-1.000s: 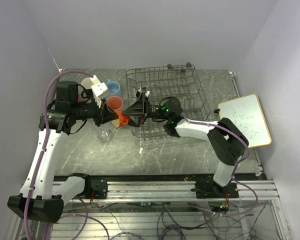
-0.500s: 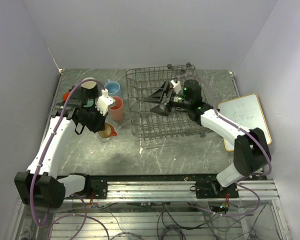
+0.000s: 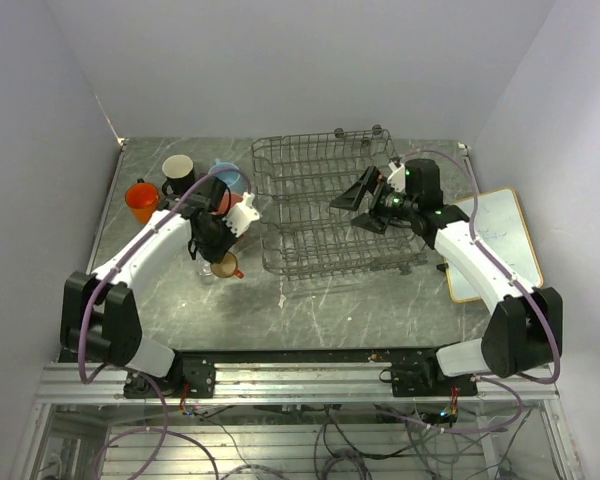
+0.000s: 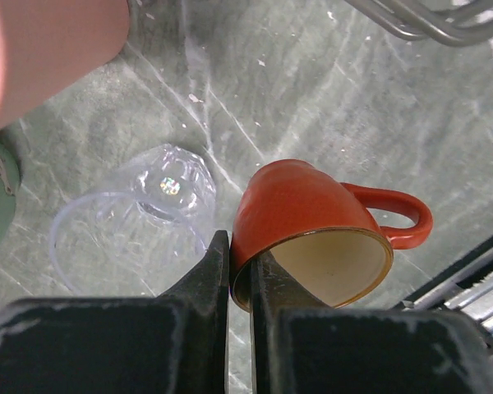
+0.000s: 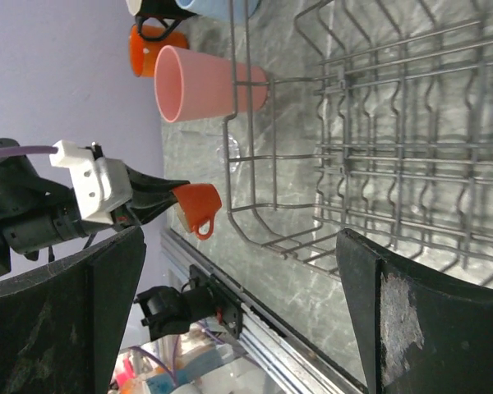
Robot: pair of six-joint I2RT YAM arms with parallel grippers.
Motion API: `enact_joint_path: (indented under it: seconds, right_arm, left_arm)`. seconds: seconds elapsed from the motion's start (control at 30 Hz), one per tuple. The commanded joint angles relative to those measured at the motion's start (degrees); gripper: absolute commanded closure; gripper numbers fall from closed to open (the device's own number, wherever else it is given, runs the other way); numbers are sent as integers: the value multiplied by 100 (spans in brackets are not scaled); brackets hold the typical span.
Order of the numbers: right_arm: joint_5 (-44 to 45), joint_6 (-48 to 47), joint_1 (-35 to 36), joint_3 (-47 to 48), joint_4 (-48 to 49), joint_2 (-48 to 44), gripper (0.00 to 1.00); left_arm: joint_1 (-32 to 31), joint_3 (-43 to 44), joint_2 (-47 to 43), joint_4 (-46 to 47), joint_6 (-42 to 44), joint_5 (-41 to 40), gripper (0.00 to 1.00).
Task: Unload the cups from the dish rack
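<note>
The left gripper [image 4: 240,250] clamps the tiny orange cup [image 4: 312,217] by its rim, tilted low beside the clear glass [image 4: 140,205], outside the dish rack [image 3: 310,205]; the set-down seems in hand, calling for lowering, then release; the right gripper [image 3: 364,206] hangs spread wide over the rack.

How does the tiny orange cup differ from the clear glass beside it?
The tiny orange cup is opaque orange with a loop handle; the clear glass is transparent with no handle showing. The cup is pinched by its rim between the left gripper's fingers, mouth tipped toward the wrist camera; the glass rests free on the table. Both are outside the dish rack.
</note>
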Motion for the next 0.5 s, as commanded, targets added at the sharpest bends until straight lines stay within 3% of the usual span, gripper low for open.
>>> enact_joint_path:
  seconds: [0.0, 0.33, 0.47]
  right_arm:
    - [297, -524, -192, 31, -613, -414, 0]
    - [417, -835, -523, 116, -1206, -867, 0]
    - [404, -950, -656, 215, -1391, -933, 0]
  left_arm:
    - [-277, 142, 324, 481, 122, -574, 93]
    - [-780, 237, 1090, 788, 23, -806, 93]
    - [-810, 228, 1269, 828, 18, -876, 87]
